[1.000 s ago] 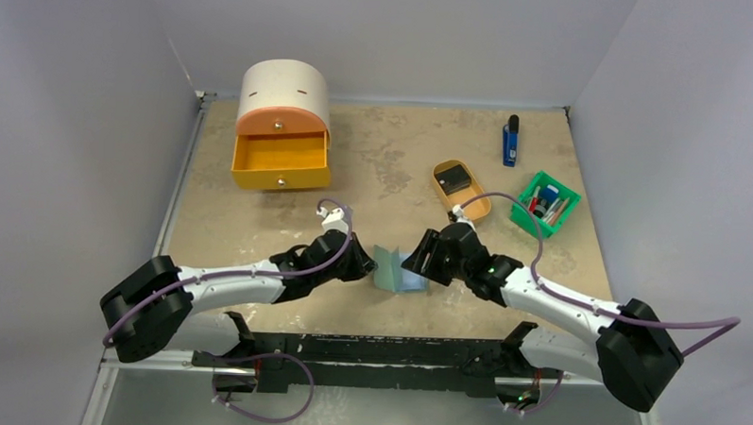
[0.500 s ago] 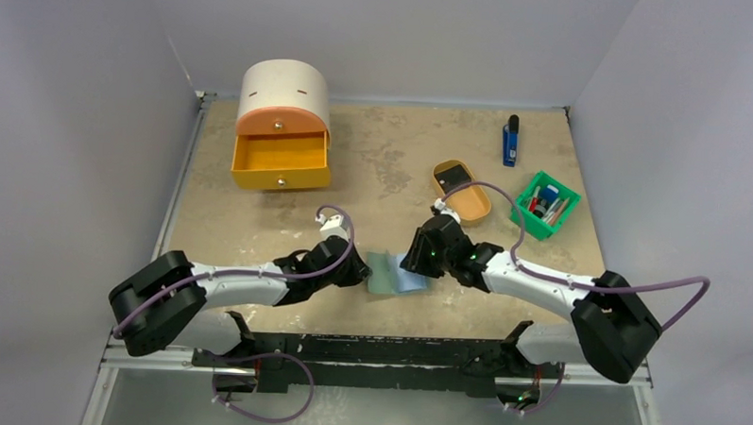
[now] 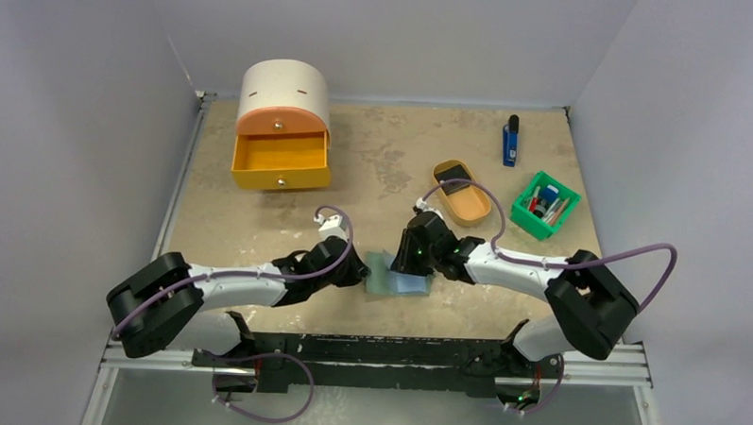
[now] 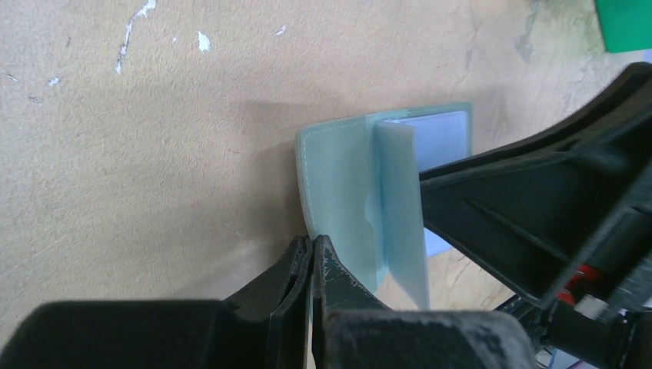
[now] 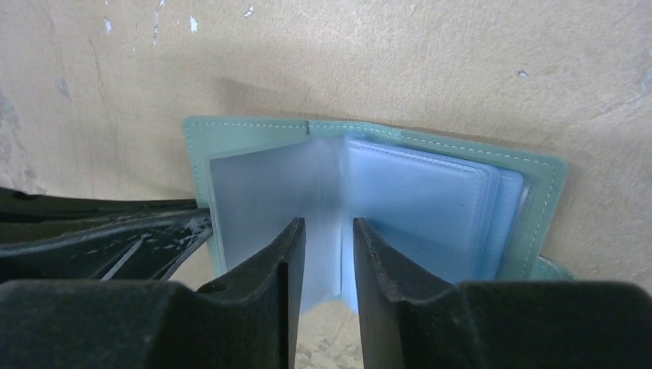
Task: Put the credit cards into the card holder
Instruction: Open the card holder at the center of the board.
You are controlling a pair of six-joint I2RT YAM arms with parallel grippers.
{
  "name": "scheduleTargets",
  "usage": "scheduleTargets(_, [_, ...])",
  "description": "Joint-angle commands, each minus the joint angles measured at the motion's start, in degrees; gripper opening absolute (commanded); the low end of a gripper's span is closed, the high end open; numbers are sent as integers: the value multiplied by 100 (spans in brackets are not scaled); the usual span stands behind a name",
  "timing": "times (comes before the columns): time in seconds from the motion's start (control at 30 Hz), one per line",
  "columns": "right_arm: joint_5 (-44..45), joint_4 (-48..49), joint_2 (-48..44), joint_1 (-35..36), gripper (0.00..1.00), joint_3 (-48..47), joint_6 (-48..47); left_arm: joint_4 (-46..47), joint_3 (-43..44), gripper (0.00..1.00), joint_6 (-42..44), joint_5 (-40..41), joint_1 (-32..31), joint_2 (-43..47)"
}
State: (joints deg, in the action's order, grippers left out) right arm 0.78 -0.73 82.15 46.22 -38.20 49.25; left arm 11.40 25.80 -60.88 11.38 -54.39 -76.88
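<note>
The card holder (image 5: 461,192) lies nearest, opened flat on the mottled tan counter (image 3: 375,156) between the two arms. It has a soft grey-green cover with pale stitching along its rounded edge, and glossy, translucent blue-grey sleeves fanned inside. The left pincer (image 4: 310,247), matt black plastic, is clamped tight on the thin left edge of the cover. The right pincer (image 5: 329,227) comes from the opposite side, its jaws narrowly parted with one clear sleeve standing up beside them. Its bulk hides part of the holder from above. Farther back on the right, a flat black credit card (image 3: 456,173) lies in a tan oval tray (image 3: 473,208). Just beside the tray stands a green bin (image 3: 528,221) of small items, and beyond it lies a blue-and-black stick (image 3: 510,142). At the far left, a rounded cream box (image 3: 284,91) has its orange drawer (image 3: 281,181) pulled open.
</note>
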Motion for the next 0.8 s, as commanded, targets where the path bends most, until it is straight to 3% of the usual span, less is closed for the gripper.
scheduleTargets(0.0, [0, 82, 164, 77, 30, -344, -215, -187, 25, 5, 108, 288, 23, 549])
scheduleTargets(0.13, [2, 82, 338, 155, 27, -472, -257, -356, 56, 16, 147, 321, 23, 974])
scheduleTargets(0.43, [36, -97, 823, 203, 13, -661, -230, -284, 274, 17, 71, 85, 19, 1217])
scheduleTargets(0.77, [64, -37, 661, 212, 14, -555, -41, 592, 101, 0, -58, -224, 25, -37])
